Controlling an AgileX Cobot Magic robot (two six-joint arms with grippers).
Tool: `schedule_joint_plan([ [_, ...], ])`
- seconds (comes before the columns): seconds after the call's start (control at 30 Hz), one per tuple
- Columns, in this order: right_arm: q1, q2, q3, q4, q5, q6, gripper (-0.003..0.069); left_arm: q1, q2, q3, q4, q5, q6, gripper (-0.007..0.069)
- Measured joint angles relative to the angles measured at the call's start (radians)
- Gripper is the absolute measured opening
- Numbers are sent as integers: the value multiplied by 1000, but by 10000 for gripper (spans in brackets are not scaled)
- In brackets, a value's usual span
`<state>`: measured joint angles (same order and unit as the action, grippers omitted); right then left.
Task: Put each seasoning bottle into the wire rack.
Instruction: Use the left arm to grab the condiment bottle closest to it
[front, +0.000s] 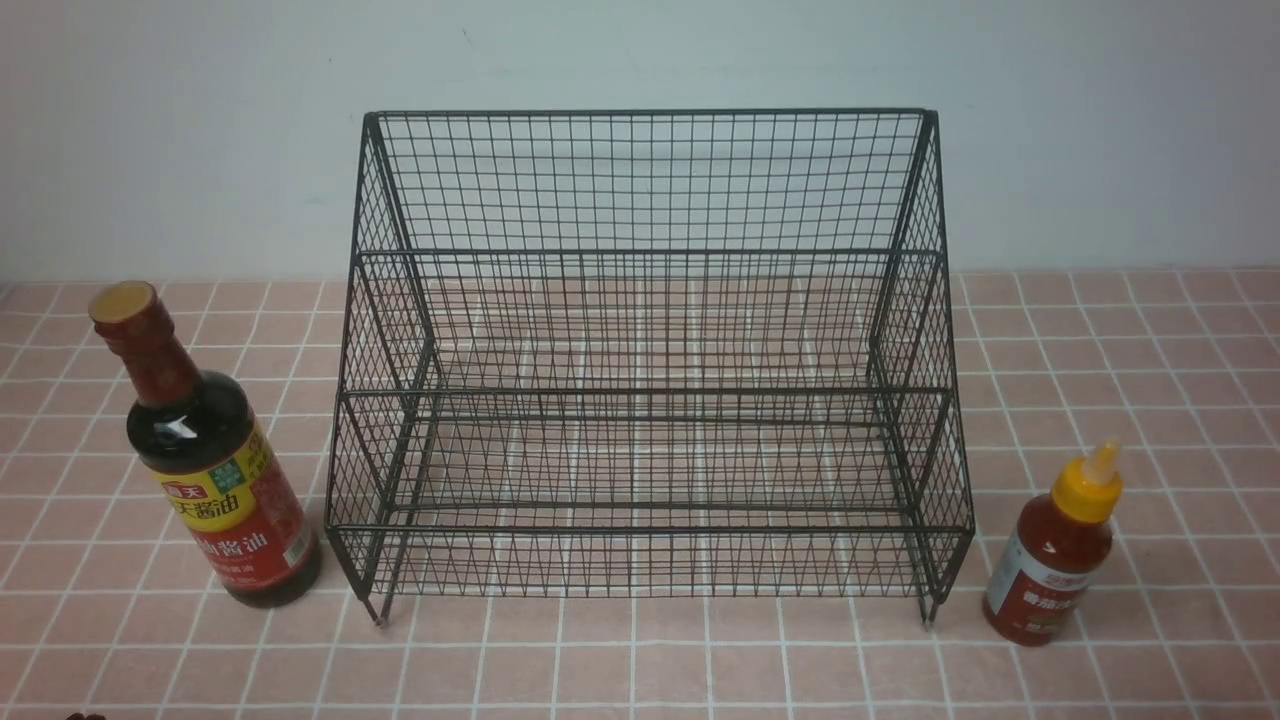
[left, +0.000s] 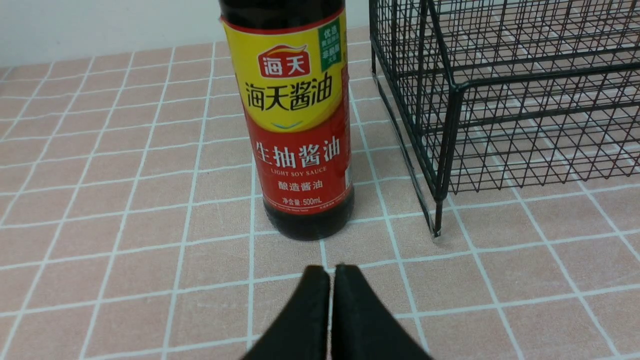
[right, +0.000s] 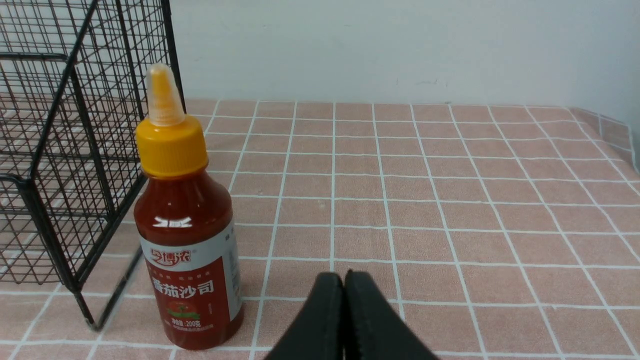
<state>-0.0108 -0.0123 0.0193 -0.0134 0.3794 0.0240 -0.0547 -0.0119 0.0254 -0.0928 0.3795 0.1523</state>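
Observation:
A black two-tier wire rack (front: 650, 400) stands empty in the middle of the tiled table. Left of it stands the tall dark soy-sauce bottle (front: 210, 460) with a red neck wrap and yellow-red label; the left wrist view has it upright as the soy-sauce bottle (left: 295, 130) beside the rack (left: 500, 100). Right of the rack stands the short red sauce bottle (front: 1060, 545) with a yellow nozzle cap, seen too as the red bottle (right: 187, 230). My left gripper (left: 331, 270) is shut and empty, just short of the soy bottle. My right gripper (right: 344, 276) is shut and empty, beside the red bottle.
The pink tiled table top (front: 640, 660) runs to a pale wall (front: 640, 60) close behind the rack. The rack's corner leg (left: 436, 227) stands near the soy bottle. The table's far corner edge (right: 610, 130) shows in the right wrist view.

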Motion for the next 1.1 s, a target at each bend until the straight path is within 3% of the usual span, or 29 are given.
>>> schedule_joint_plan([
  [0.17, 0, 0, 0, 0, 0, 0, -9, 0, 0, 3, -13, -50, -18, -7],
  [0.33, 0, 0, 0, 0, 0, 0, -9, 0, 0, 3, -252, -269, -124, -7],
  [0.53, 0, 0, 0, 0, 0, 0, -9, 0, 0, 3, -395, -519, -129, -7],
  [0.63, 0, 0, 0, 0, 0, 0, -9, 0, 0, 3, -398, -633, -127, -7],
  [0.73, 0, 0, 0, 0, 0, 0, -9, 0, 37, -3, -321, -760, -125, -7],
  [0.83, 0, 0, 0, 0, 0, 0, -9, 0, 178, -68, -169, -724, -122, -7],
  [1.1, 0, 0, 0, 0, 0, 0, -9, 0, 561, -243, -61, -703, -123, 40],
])
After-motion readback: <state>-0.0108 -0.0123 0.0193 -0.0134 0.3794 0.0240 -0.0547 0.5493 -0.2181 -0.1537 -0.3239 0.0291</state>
